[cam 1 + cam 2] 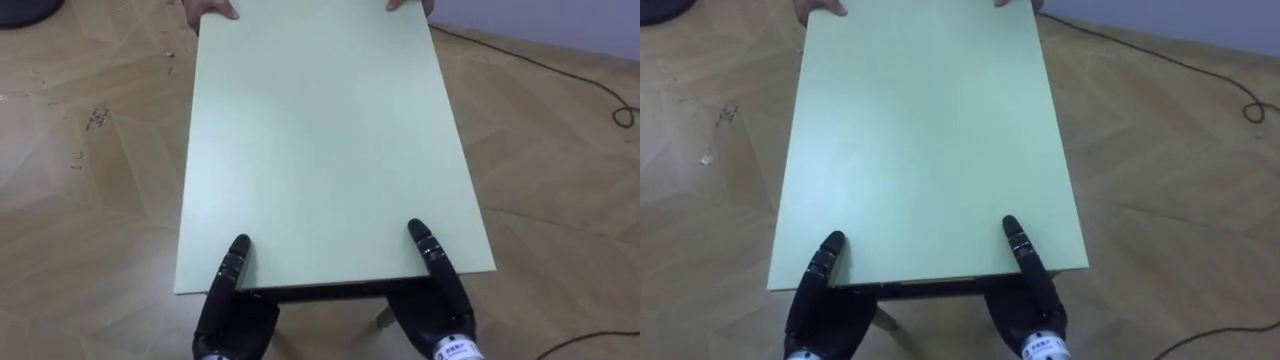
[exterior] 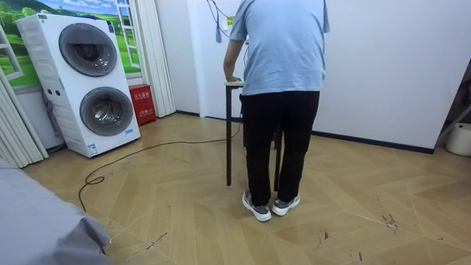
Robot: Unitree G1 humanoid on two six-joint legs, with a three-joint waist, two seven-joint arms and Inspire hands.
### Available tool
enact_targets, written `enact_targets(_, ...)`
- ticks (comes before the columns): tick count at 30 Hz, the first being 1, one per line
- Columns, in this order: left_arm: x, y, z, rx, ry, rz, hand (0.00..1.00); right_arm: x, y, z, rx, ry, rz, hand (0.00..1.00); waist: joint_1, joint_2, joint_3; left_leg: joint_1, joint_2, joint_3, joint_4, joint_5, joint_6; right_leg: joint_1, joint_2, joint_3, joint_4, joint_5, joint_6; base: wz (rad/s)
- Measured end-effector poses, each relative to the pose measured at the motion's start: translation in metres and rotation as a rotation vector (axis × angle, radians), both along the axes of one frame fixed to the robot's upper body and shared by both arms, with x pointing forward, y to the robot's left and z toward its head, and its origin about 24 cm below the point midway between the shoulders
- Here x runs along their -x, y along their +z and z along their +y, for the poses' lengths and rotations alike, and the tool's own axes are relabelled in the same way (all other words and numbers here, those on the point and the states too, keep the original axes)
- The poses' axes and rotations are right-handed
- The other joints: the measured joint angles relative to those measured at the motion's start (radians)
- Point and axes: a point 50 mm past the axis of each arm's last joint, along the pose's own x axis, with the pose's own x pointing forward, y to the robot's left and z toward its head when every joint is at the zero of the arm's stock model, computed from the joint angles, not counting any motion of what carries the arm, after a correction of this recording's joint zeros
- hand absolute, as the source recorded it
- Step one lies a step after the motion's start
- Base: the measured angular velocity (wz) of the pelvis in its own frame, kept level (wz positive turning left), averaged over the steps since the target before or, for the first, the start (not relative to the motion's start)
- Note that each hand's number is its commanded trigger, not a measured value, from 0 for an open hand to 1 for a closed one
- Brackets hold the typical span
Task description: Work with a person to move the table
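Table (image 1: 320, 150), pale green on top, sits between the robot and a person (image 2: 283, 73) and is held at both short ends. The robot's left hand (image 1: 232, 310) and right hand (image 1: 445, 310) each clamp the near edge, thumb laid on the tabletop and the rest of the hand under it. The person's hands (image 1: 213, 8) grip the far edge. So I judge the shared grasp done. Whether the table's legs are off the floor I cannot tell, and the carrying and setting down appear left to do. Counted: one table, one person, two robot hands and two person's hands. A dark cable (image 1: 560, 70) lies on the floor nearby.
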Motion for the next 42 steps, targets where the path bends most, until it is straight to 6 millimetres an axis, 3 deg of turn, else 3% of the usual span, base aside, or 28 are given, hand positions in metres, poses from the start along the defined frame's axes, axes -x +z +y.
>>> enact_targets(4, 0.001, 0.0, 0.001, -0.004, -0.002, 0.001, 1.0, 0.002, -0.001, 0.0, -0.001, -0.001, 0.0, 1.0, -0.001, 0.009, -0.0052, -0.013, -0.006, -0.029, 0.003, 0.003, 0.0, 0.006, -0.004, -0.007, 0.0, -0.011, 0.007, 0.25)
enact_targets(9, 0.001, -0.001, 0.003, -0.006, -0.01, 0.005, 1.0, 0.005, -0.004, 0.003, -0.008, -0.009, 0.009, 1.0, -0.044, 0.011, -0.0051, -0.035, -0.019, -0.127, 0.034, 0.009, -0.009, 0.054, -0.009, -0.081, 0.004, -0.042, -0.006, 0.66)
enact_targets(12, 0.002, -0.002, 0.001, 0.002, -0.02, 0.013, 1.0, 0.006, -0.004, 0.0, -0.001, -0.012, 0.009, 1.0, -0.066, 0.023, -0.0033, -0.056, -0.014, -0.11, 0.043, 0.021, -0.013, 0.088, -0.01, -0.157, -0.003, -0.054, -0.01, 0.78)
enact_targets(14, -0.001, -0.001, -0.001, 0.008, -0.035, 0.007, 1.0, 0.005, -0.003, -0.002, -0.004, -0.019, -0.012, 1.0, -0.088, 0.024, -0.0036, -0.087, -0.013, -0.035, 0.039, 0.052, -0.003, 0.086, -0.025, -0.212, -0.005, -0.077, -0.006, 0.96)
enact_targets(18, -0.002, 0.0, -0.005, 0.029, -0.045, 0.007, 1.0, 0.002, -0.001, -0.008, 0.011, -0.021, -0.03, 1.0, -0.078, 0.04, -0.0024, -0.123, -0.015, -0.036, 0.046, 0.074, 0.002, 0.08, -0.026, -0.254, -0.011, -0.083, -0.009, 0.5)
enact_targets(21, -0.001, -0.001, -0.004, 0.027, -0.041, 0.008, 1.0, 0.002, 0.0, -0.006, 0.011, -0.014, -0.03, 1.0, -0.041, 0.04, -0.0019, -0.133, -0.016, -0.036, 0.049, 0.082, 0.006, 0.082, -0.03, -0.276, -0.007, -0.086, -0.01, 0.28)
enact_targets(25, 0.0, -0.001, -0.005, 0.031, -0.035, 0.013, 1.0, 0.001, 0.0, -0.006, 0.033, -0.008, -0.039, 1.0, -0.031, 0.042, -0.0007, -0.149, -0.04, -0.033, 0.059, 0.09, 0.026, 0.079, -0.072, -0.325, 0.06, -0.123, 0.006, 0.47)
enact_targets(29, 0.001, -0.002, -0.004, 0.025, -0.027, 0.015, 1.0, 0.004, -0.001, -0.005, 0.027, -0.009, -0.03, 1.0, -0.05, 0.039, 0.0007, -0.154, -0.089, -0.099, 0.059, 0.102, 0.047, 0.094, -0.1, -0.289, 0.096, -0.154, 0.026, 0.62)
enact_targets(31, 0.002, -0.002, -0.004, 0.017, -0.028, 0.015, 1.0, 0.006, -0.002, -0.004, 0.022, -0.012, -0.021, 1.0, -0.072, 0.034, 0.0037, -0.157, -0.122, -0.166, 0.063, 0.114, 0.056, 0.104, -0.097, -0.206, 0.093, -0.167, 0.027, 0.91)
enact_targets(32, 0.002, -0.002, -0.003, 0.01, -0.024, 0.014, 1.0, 0.006, -0.003, -0.004, 0.024, -0.012, -0.017, 1.0, -0.079, 0.029, 0.0053, -0.164, -0.14, -0.199, 0.064, 0.119, 0.056, 0.104, -0.086, -0.153, 0.09, -0.172, 0.02, 0.77)
enact_targets(35, 0.0, -0.001, 0.0, -0.007, -0.023, 0.006, 1.0, 0.006, -0.003, -0.002, 0.012, -0.017, -0.013, 1.0, -0.082, 0.013, 0.0063, -0.174, -0.166, -0.255, 0.057, 0.144, 0.052, 0.103, -0.053, -0.048, 0.061, -0.184, 0.004, 0.7)
enact_targets(37, 0.0, 0.0, 0.002, -0.01, -0.025, 0.013, 1.0, 0.005, -0.003, -0.001, 0.01, -0.012, -0.009, 1.0, -0.079, 0.011, 0.0059, -0.183, -0.169, -0.276, 0.056, 0.16, 0.049, 0.103, -0.022, -0.005, 0.045, -0.19, -0.008, 0.52)
enact_targets(42, 0.0, 0.0, 0.003, -0.015, -0.007, 0.016, 1.0, 0.0, 0.001, 0.002, 0.018, 0.003, -0.009, 1.0, -0.024, 0.006, 0.0037, -0.192, -0.167, -0.316, 0.031, 0.198, 0.036, 0.106, 0.007, -0.008, 0.021, -0.171, -0.018, 0.27)
